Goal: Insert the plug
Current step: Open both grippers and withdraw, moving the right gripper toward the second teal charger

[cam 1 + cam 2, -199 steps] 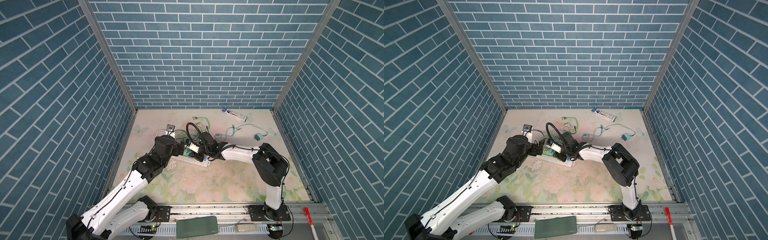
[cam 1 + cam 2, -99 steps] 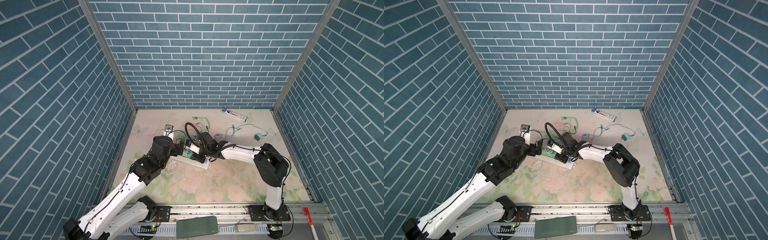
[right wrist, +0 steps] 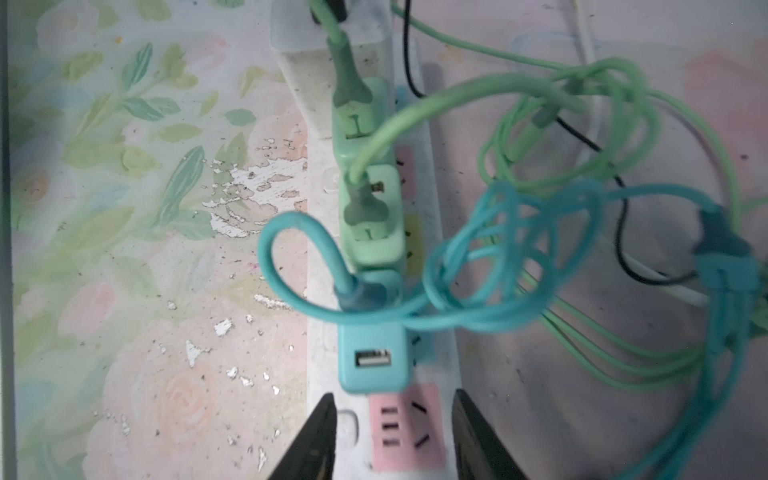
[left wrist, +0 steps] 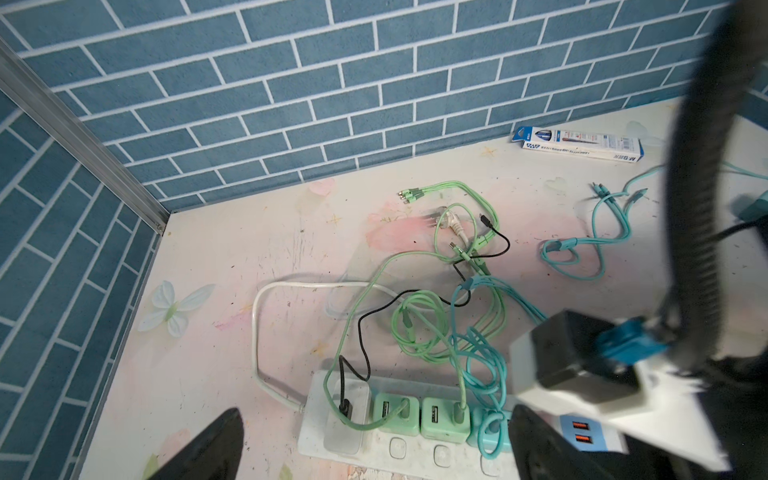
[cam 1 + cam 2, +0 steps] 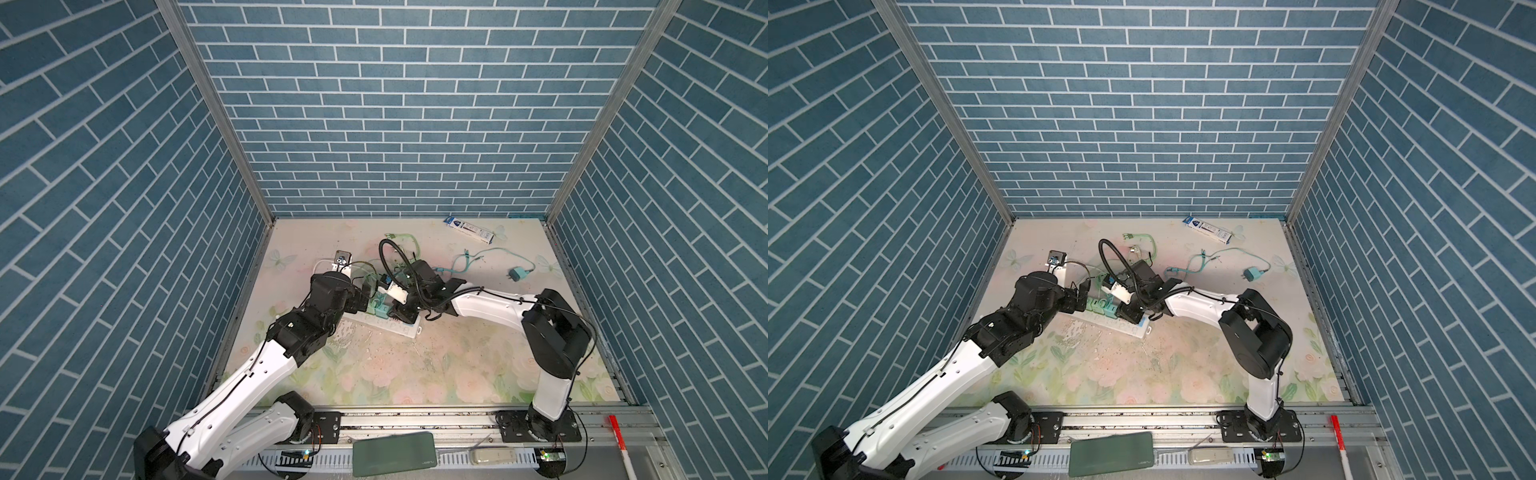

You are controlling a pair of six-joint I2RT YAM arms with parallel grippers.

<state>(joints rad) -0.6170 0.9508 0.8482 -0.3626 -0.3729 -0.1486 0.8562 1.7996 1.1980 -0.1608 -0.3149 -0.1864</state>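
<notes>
Tabletop point(image 5: 415, 374) scuffed beside power strip point(image 5: 401, 329); blue-brick walls point(image 5: 407, 124).

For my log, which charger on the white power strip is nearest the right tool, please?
The teal plastic charger cube, ahead of the right tool; the light green ones and white one sit farther.

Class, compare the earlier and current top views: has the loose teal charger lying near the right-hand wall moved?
No. The loose teal charger lies where it did, just left of the butterfly print on the table cover, with the same gap between them.
</notes>
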